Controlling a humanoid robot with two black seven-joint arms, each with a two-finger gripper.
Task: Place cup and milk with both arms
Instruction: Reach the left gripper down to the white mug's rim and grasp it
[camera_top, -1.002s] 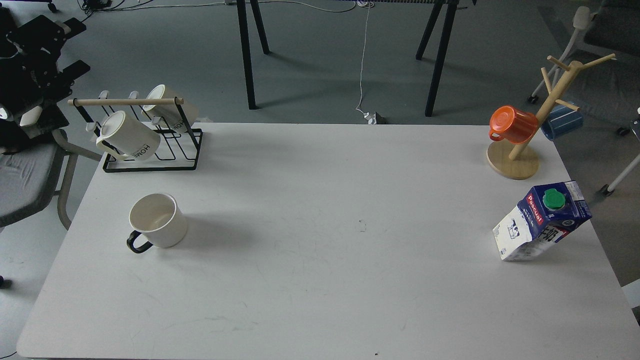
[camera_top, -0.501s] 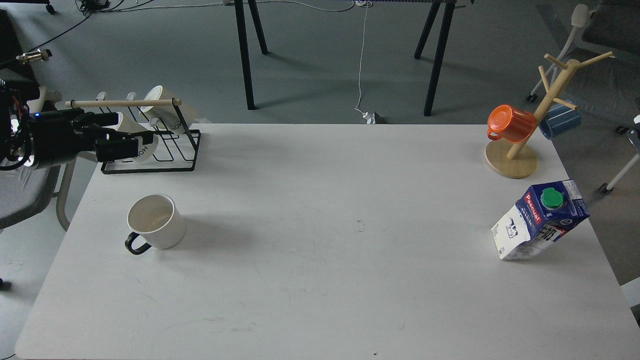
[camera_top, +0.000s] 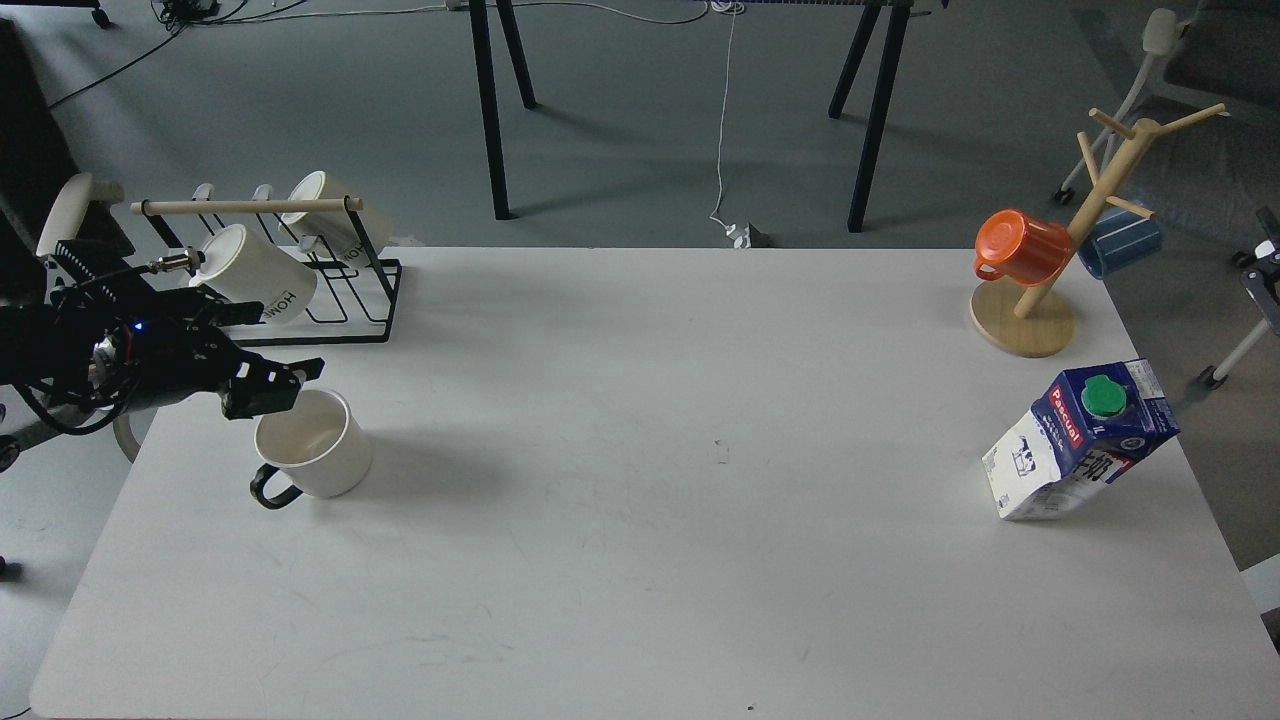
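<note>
Cream cup (camera_top: 313, 443) sits upright near table's (camera_top: 640, 560) left edge, handle toward me. Left gripper (camera_top: 272, 385) hovers over its far-left rim; fingers wide open. Milk (camera_top: 1080, 445) stands far right, untouched; right gripper out of view. Risk: fingertip clips rim, tipping cup.

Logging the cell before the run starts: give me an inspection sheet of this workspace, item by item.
Surface: white table, faint scuffs.
Job's things: cream cup upright at left, black handle toward the near-left; Pascual milk carton at right, green cap on.
Clutter: wire rack holding two HOME mugs; wooden mug tree with orange mug.
End effectors: left end effector at the cup's far-left rim, fingers wide open; right nothing seen.
Cables: white lead on floor.
Surroundings: black trestle legs, chairs.
</note>
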